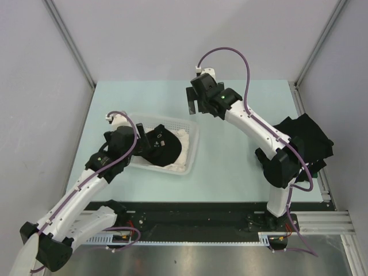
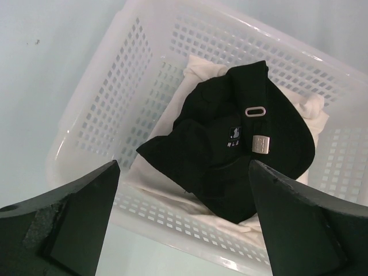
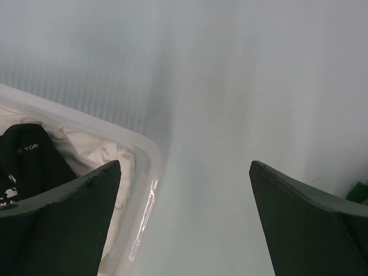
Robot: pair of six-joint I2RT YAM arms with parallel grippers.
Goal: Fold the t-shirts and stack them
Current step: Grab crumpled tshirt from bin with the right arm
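Note:
A black cap with small white print lies on a cream-white t-shirt (image 1: 185,140) inside the white mesh basket (image 1: 194,131). In the left wrist view the black cap covers most of the cream-white t-shirt. My left gripper (image 1: 144,146) (image 2: 184,165) hangs open over the basket's near-left rim, holding nothing. My right gripper (image 1: 194,108) (image 3: 185,165) stands open above the table, just beyond the basket's far right corner (image 3: 146,150). A black t-shirt (image 1: 305,138) lies bunched at the table's right edge.
The pale green table (image 1: 230,172) is walled in by grey panels on three sides. The right arm's elbow (image 1: 282,164) sits next to the black t-shirt at the right edge. A black rail with cables runs along the near edge.

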